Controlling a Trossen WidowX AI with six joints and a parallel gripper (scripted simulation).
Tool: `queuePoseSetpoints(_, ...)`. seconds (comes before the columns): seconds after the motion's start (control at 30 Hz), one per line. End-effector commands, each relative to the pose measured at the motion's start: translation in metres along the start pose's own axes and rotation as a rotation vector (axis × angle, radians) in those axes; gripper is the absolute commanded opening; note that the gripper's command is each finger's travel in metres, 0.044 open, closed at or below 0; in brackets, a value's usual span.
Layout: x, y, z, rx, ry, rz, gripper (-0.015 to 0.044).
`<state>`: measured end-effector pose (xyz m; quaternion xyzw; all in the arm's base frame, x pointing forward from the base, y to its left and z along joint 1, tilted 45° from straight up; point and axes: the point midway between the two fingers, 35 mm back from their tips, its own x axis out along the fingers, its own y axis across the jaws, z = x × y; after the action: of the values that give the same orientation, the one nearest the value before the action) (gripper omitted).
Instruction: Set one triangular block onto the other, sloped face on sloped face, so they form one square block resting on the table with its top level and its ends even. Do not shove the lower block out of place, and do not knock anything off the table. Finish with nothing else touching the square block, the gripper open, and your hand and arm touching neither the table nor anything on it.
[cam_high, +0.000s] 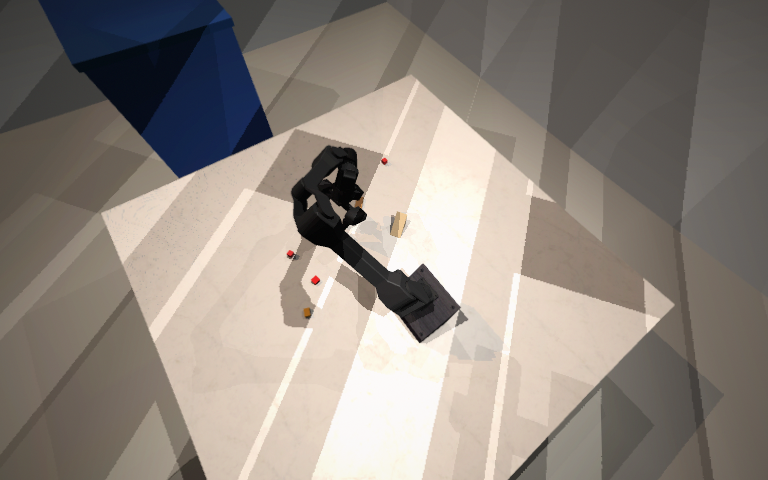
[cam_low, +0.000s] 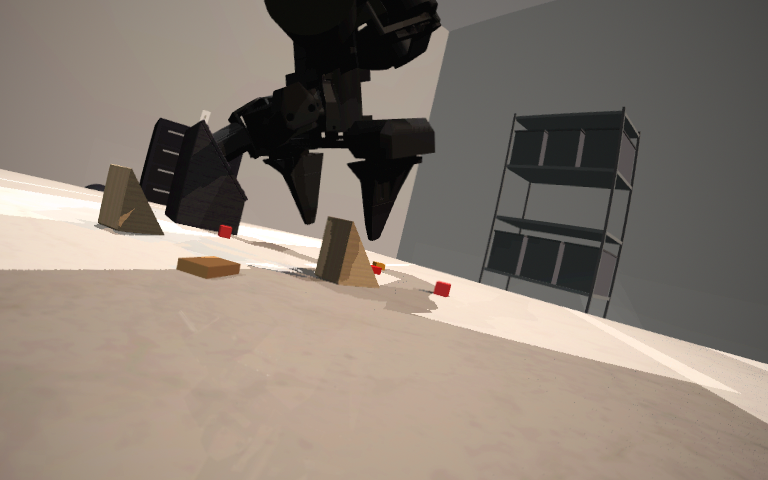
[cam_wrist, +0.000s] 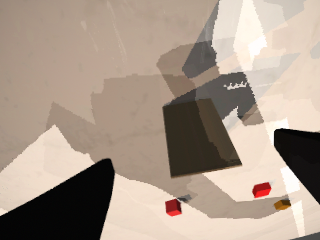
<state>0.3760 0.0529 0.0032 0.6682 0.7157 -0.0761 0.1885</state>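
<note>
One triangular block (cam_high: 398, 224) (cam_low: 131, 203) stands on the table, on the arm's base side in the exterior view, its slope facing right there. The other triangular block (cam_low: 339, 254) (cam_wrist: 197, 140) stands upright below the hand, a sloped edge on its right in the exterior view; the arm hides it in the top view. It shows a dark, shaded face in the wrist view. The blocks are well apart. My gripper (cam_low: 340, 230) (cam_wrist: 194, 152) is wide open and empty, its fingertips near this block's top level, one to each side in the views. Whether they touch it, I cannot tell.
A flat orange-brown block (cam_high: 359, 202) (cam_low: 208, 266) lies between the triangular blocks in the exterior view. Small red cubes (cam_high: 290, 254) (cam_high: 315, 280) (cam_high: 384, 161) and an orange piece (cam_high: 306, 312) (cam_wrist: 282, 204) lie around. Another red cube (cam_low: 224, 231) is near the arm's base.
</note>
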Motion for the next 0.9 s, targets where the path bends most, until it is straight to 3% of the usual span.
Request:
queuePoseSetpoints(0.0, 0.006, -0.001, -0.002, 0.003, 0.004, 0.002, 0.0440)
queuePoseSetpoints(0.87, 0.046, -0.005, -0.007, -0.004, 0.019, -0.003, 0.0440)
